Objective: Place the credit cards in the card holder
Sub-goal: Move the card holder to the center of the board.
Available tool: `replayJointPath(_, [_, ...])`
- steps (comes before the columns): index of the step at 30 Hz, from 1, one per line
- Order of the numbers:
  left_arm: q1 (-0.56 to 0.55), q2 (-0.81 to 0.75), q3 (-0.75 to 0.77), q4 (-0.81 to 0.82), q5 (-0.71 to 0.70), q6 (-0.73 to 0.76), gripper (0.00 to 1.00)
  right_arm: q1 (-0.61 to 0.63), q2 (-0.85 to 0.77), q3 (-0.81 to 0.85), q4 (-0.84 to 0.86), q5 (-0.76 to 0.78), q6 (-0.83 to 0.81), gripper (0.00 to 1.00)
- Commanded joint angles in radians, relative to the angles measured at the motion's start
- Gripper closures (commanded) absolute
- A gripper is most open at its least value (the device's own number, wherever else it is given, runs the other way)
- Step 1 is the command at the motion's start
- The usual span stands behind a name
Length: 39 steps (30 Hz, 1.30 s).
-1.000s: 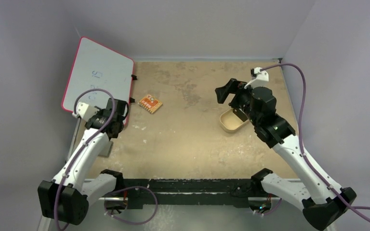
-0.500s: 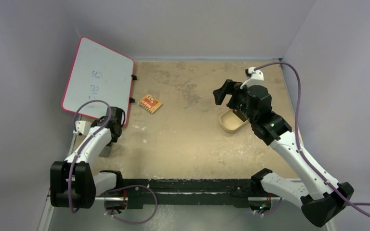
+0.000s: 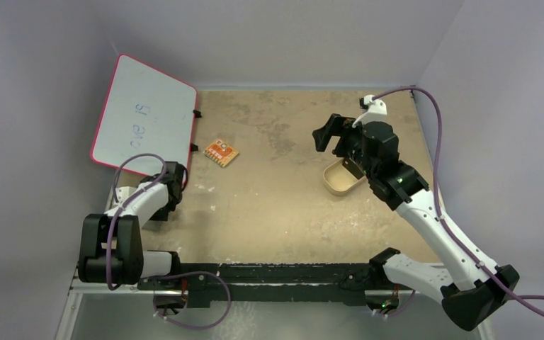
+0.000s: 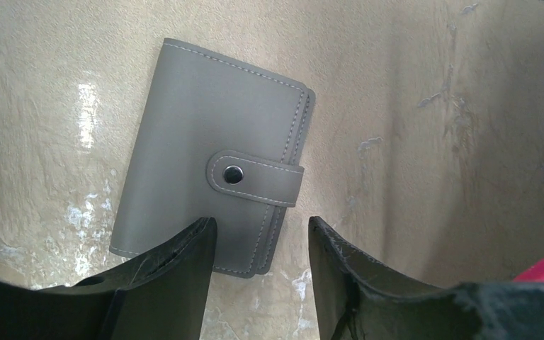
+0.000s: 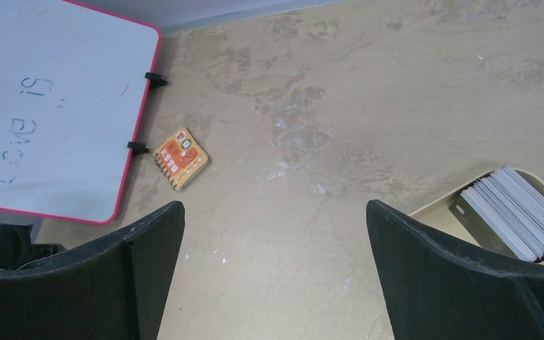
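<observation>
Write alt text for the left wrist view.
A closed grey card holder, its strap snapped shut, lies flat on the tan table. Two parted black fingers of the left gripper frame its near edge.

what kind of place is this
Probably a robot lab test cell: a left arm and right arm bolted to a worn table, plain grey walls around it, a whiteboard at the side.

Left tool [image 4: 262, 228] low, jaws parted; right tool [image 5: 275, 209] raised, spread wide.
</observation>
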Motion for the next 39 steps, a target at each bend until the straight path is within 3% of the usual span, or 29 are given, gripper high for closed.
replayJointPath(1, [0.008, 0.027, -0.04, 0.046, 0.069, -0.03, 0.49, -0.003, -0.012, 0.019, 0.036, -0.005, -0.009, 0.01])
replayJointPath(9, [-0.024, 0.036, -0.054, 0.055, 0.188, -0.019, 0.54, -0.003, -0.01, 0.025, 0.029, -0.006, -0.007, 0.01])
replayJointPath(29, [-0.448, 0.058, 0.085, 0.042, 0.322, -0.169, 0.53, -0.003, -0.018, 0.027, 0.019, -0.008, -0.006, 0.01])
replayJointPath(33, [-0.544, 0.093, 0.137, 0.052, 0.31, -0.179, 0.53, -0.003, -0.011, 0.025, 0.017, -0.008, -0.007, 0.01])
replayJointPath(39, [-0.665, 0.072, 0.285, 0.068, 0.138, -0.022, 0.52, -0.003, -0.012, 0.031, 0.015, 0.0, -0.017, 0.01])
